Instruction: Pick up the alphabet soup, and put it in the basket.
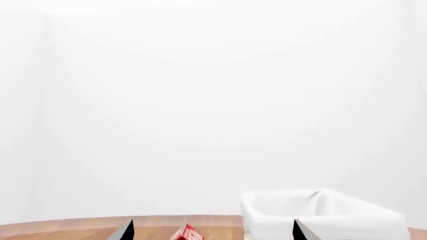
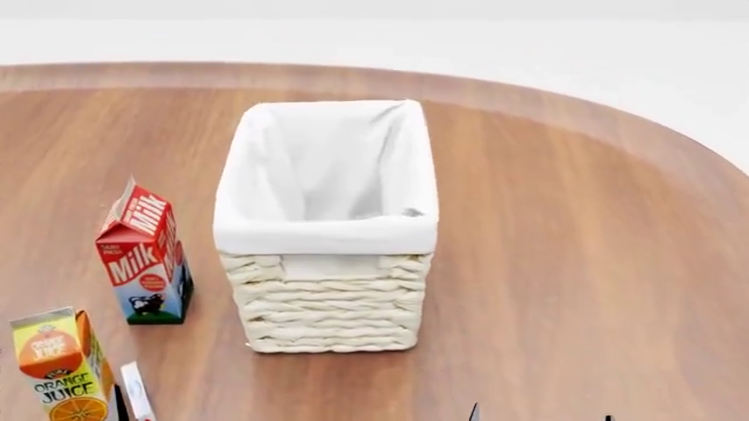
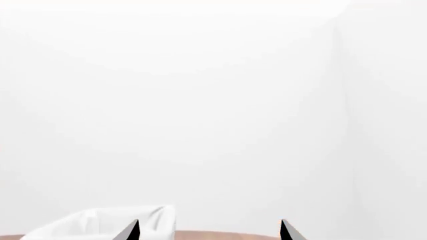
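The cream woven basket (image 2: 328, 298) with a white cloth lining stands in the middle of the wooden table in the head view; its inside looks empty. It also shows in the left wrist view (image 1: 320, 212) and the right wrist view (image 3: 100, 225). The alphabet soup can is out of view. My left gripper (image 1: 212, 231) is open and empty, jaws wide apart, low over the table's near side. My right gripper (image 3: 208, 231) is open and empty too. In the head view both grippers' fingertips (image 2: 474, 412) peek over the bottom edge.
A red milk carton (image 2: 143, 254) stands left of the basket and shows between the left jaws (image 1: 187, 233). An orange juice carton (image 2: 61, 364) stands at the near left, with a small white object (image 2: 137, 392) beside it. The table (image 2: 585, 263) curves away at the far right.
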Motion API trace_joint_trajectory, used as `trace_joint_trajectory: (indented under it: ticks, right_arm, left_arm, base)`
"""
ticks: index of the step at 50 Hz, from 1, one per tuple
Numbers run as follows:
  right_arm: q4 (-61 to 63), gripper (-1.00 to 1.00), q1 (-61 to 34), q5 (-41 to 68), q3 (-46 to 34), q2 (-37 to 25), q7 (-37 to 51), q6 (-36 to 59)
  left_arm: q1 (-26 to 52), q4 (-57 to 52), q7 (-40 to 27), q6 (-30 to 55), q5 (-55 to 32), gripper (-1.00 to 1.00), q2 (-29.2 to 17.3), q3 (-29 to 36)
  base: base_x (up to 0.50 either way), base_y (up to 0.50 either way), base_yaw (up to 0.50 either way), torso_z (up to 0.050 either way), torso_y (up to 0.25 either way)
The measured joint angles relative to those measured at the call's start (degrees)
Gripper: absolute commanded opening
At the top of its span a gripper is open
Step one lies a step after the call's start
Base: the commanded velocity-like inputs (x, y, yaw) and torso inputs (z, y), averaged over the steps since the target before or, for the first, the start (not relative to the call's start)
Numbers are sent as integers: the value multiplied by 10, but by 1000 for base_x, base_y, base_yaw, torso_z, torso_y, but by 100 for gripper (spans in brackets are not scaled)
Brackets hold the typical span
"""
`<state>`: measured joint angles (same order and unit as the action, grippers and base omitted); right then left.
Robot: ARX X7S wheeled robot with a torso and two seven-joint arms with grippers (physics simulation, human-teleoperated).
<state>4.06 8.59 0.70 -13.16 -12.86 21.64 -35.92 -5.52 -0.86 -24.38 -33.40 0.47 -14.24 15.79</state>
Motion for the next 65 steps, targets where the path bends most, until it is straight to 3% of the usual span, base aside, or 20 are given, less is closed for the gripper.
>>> trace_joint_trajectory:
  ticks: [36,65]
  right_arm:
    - [-5,100,-6,23,-11,-10,3,-1]
    - [-7,100,-11,43,-20,-20,1,5]
  left_arm:
    - [5,7,-8,-4,-1,100,-5,8]
    - [4,1,-15,-1,-3,100,-11,12]
  base:
    - [253,62,0,0,0]
    - [5,0,0,0,0]
